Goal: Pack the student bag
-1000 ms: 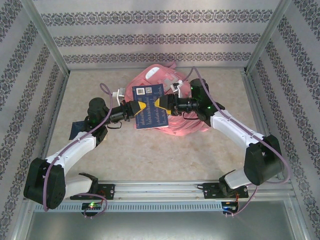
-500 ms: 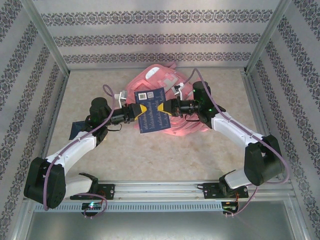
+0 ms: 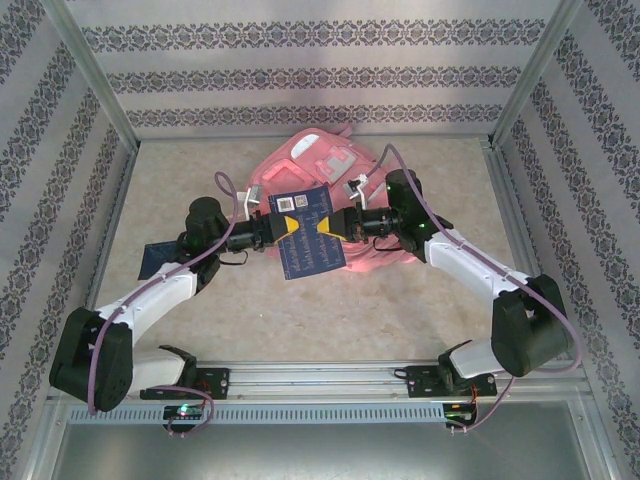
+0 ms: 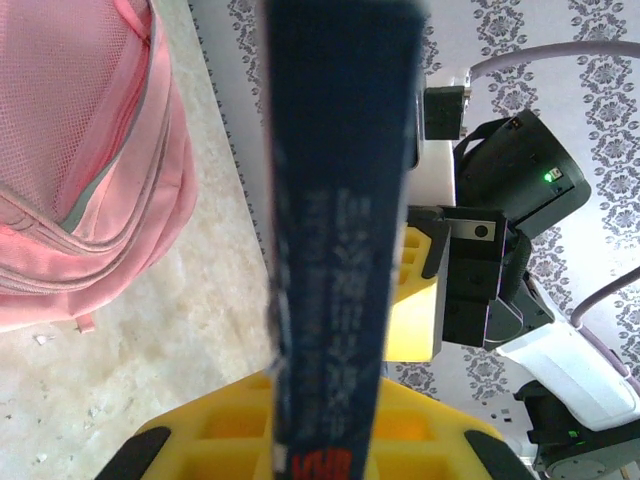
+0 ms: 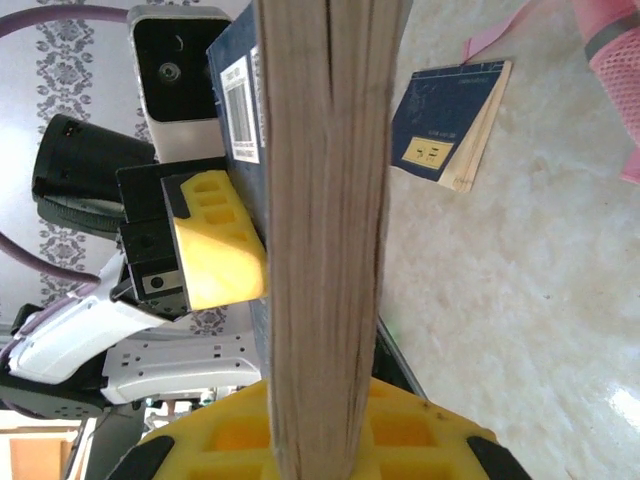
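2 hands (image 3: 284,227) (image 3: 325,228) grip book (image 3: 310,248), student bag (image 3: 322,160) beyond

Left arm (image 3: 150,295) and right arm (image 3: 465,255): same build. Glossy white shell links between black rounded joint housings, the largest at the shoulders. One purple-grey cable (image 3: 222,187) runs loose along each arm. Small green LED (image 4: 548,175) lit on a black motor housing of the right arm. Left gripper (image 3: 284,227), right gripper (image 3: 323,228): yellow fingers (image 5: 215,250) moulded with rectangular pockets, mounted on black carriers. Silver screw head (image 4: 483,231) on a carrier plate. White box camera (image 5: 175,60) with black face and round lens at the left wrist. Black base brackets (image 3: 180,362) at the table's near edge
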### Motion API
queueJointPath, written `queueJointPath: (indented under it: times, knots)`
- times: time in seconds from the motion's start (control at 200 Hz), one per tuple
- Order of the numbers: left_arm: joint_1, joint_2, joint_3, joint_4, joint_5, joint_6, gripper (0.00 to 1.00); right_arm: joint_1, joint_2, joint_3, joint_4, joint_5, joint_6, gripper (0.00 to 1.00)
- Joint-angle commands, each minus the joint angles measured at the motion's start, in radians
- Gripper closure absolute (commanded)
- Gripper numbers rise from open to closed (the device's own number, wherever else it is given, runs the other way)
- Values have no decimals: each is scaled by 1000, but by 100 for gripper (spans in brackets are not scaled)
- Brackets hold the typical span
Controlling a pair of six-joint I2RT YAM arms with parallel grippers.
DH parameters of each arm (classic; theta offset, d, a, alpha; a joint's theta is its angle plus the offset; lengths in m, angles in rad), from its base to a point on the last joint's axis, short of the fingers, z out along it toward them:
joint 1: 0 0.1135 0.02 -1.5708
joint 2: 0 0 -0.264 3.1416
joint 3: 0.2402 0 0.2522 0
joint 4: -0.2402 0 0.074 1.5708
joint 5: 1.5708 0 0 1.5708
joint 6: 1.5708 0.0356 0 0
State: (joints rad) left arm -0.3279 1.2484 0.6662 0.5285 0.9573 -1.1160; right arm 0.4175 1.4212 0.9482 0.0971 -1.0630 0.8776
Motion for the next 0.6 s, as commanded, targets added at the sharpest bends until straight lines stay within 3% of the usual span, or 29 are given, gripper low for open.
queueJointPath:
  times: [0.0,0.065,0.17,0.225,0.365,0.595]
  knots:
    - [-10,3,9,147,-77,-52,100,-46,-44,-20,-48,110,-14,77]
    - [-11,16,9,226,-156,-120,100,-73,-63,-40,-43,171,17,77]
    - [-10,53,39,336,-260,-216,100,-82,-107,-75,68,226,113,66]
    - [-11,65,71,341,-293,-237,100,-80,-122,-81,127,247,169,57]
    - [-12,86,160,327,-357,-262,100,-88,-209,-113,273,395,288,46]
    - [-43,108,276,309,-508,-277,100,-73,-339,-173,380,631,385,36]
